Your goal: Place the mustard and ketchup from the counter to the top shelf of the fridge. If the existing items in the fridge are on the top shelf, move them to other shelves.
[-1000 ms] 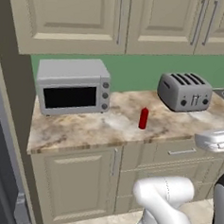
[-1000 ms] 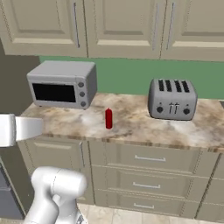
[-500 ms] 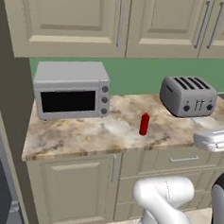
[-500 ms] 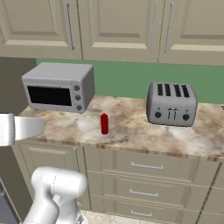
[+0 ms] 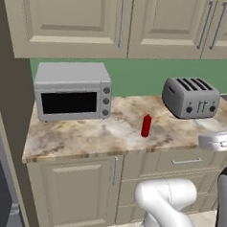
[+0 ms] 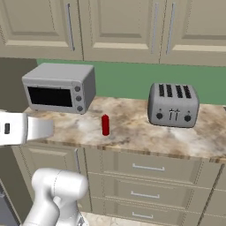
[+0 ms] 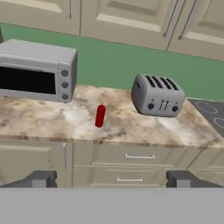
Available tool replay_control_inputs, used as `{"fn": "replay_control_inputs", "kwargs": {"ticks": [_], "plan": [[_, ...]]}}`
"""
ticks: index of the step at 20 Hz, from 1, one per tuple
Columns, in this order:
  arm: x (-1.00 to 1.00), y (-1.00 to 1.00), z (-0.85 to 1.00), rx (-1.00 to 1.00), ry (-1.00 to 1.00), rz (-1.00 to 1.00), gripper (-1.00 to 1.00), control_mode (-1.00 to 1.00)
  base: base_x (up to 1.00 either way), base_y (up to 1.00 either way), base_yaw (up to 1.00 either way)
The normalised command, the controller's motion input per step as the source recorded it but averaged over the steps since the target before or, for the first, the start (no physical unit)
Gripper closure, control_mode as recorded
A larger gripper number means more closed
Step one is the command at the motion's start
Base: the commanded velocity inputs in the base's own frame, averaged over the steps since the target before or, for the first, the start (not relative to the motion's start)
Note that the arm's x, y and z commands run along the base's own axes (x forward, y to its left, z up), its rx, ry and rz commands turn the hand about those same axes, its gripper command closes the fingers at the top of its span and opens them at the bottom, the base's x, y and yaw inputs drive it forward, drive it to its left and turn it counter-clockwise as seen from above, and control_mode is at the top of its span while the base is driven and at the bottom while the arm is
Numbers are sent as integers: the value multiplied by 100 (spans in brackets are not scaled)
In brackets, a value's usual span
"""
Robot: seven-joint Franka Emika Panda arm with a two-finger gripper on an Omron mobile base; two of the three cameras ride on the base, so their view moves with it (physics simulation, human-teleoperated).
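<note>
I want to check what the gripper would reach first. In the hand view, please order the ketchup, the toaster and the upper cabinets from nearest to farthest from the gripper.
1. ketchup, standing near the counter's front, left of centre.
2. toaster, farther back, right.
3. upper cabinets, highest, behind.

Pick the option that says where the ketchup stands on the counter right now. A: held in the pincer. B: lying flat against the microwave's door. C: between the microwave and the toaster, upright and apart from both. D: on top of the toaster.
C: the ketchup stands upright on the counter, clear of the microwave on one side and the toaster on the other.
</note>
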Motion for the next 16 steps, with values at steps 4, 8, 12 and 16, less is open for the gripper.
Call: {"fn": "replay_control_inputs", "kwargs": {"ticks": [4,8,12,16], "plan": [[35,-35,-34,0,32,0,-100,-100,0,0,0],[66,-4,-44,0,28,0,-100,-100,0,0,0],[68,0,-48,2,12,0,-100,-100,0,0,0],[56,0,-48,3,0,0,-100,-100,0,0,0]]}}
